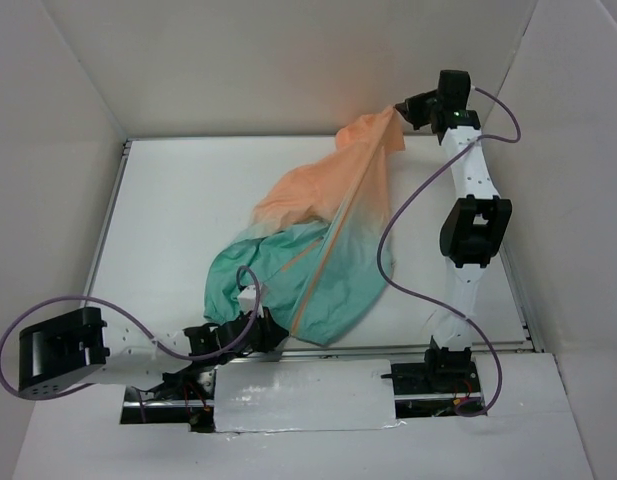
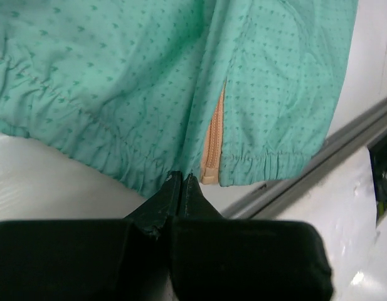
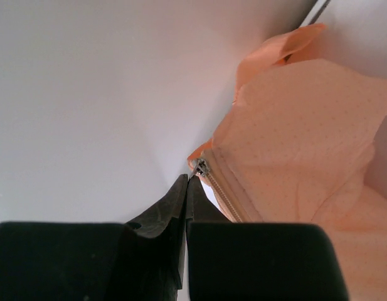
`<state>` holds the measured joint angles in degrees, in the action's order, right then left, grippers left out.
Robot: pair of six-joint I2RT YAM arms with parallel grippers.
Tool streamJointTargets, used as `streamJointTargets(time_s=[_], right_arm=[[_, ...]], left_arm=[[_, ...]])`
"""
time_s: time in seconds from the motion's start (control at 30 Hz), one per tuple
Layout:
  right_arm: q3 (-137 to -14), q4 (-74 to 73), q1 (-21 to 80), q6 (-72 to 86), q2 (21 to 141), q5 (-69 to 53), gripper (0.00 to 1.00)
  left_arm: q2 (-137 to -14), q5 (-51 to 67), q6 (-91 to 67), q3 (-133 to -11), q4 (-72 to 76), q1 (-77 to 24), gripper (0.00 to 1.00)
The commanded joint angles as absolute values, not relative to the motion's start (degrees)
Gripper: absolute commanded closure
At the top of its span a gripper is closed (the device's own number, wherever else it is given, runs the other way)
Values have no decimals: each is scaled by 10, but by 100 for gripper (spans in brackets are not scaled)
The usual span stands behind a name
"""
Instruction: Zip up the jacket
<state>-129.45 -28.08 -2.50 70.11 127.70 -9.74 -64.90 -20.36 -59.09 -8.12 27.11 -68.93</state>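
The jacket (image 1: 328,215) hangs rumpled from my right gripper down to the white table, peach-orange at the far right and teal (image 1: 338,290) near me. Its orange zipper (image 1: 338,232) runs as a straight line between my two grippers. My left gripper (image 1: 260,325) is shut on the teal hem (image 2: 130,160), just left of the zipper's bottom end (image 2: 210,169). My right gripper (image 1: 403,108) is raised at the far right, shut on the metal zipper pull (image 3: 201,167) at the top of the peach collar (image 3: 293,125). The zipper (image 3: 221,194) below the slider looks closed.
White enclosure walls stand close on all sides; the right gripper is near the back wall (image 3: 86,94). A metal rail (image 1: 438,350) runs along the table's near edge and shows in the left wrist view (image 2: 344,141). A silver plate (image 1: 303,395) lies between the arm bases.
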Motion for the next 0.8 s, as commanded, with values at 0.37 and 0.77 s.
streamJointTargets(time_s=[0.37, 0.77], right_arm=[[-1358, -62, -56, 651, 1285, -126, 100], [-1377, -73, -35, 573, 1260, -164, 0]], left_arm=[[-772, -293, -739, -172, 40, -698, 100], [-679, -355, -656, -353, -169, -698, 1]])
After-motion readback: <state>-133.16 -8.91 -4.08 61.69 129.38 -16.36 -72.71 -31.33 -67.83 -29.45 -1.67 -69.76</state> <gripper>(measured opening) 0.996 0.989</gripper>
